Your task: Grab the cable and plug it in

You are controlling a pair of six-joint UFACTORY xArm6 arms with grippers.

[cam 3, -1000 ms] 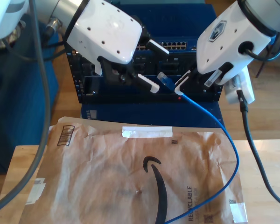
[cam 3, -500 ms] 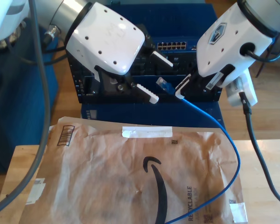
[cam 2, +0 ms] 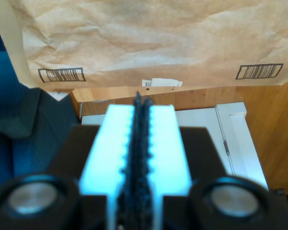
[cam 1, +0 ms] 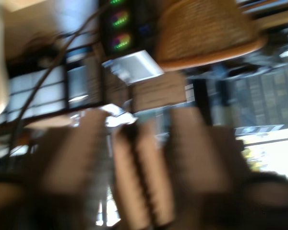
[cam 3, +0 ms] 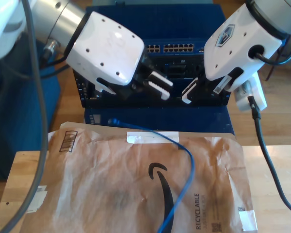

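The bright blue cable (cam 3: 184,160) lies loose across the brown paper envelope (cam 3: 102,189), held by neither gripper. One plug (cam 3: 114,121) rests by the envelope's far edge, towards the exterior view's left. My first gripper (cam 3: 161,84) hangs in front of the black rack; its white fingers stand a narrow gap apart with nothing between them, and its blurred fingers (cam 1: 86,153) show in the first wrist view. My second gripper (cam 3: 186,94) (cam 2: 140,103), to the exterior view's right of it, is shut on nothing, pads pressed together.
A blue network switch (cam 3: 177,48) with a row of ports sits on top of the black rack (cam 3: 208,99) behind both grippers. A white block (cam 3: 247,92) and a thick black robot cable (cam 3: 266,160) hang at the exterior view's right. The envelope (cam 2: 158,38) covers the wooden table (cam 3: 276,184).
The cable has left my second gripper and dropped onto the envelope, its plug now at the far edge. My first gripper swung closer to the rack and its fingers narrowed.
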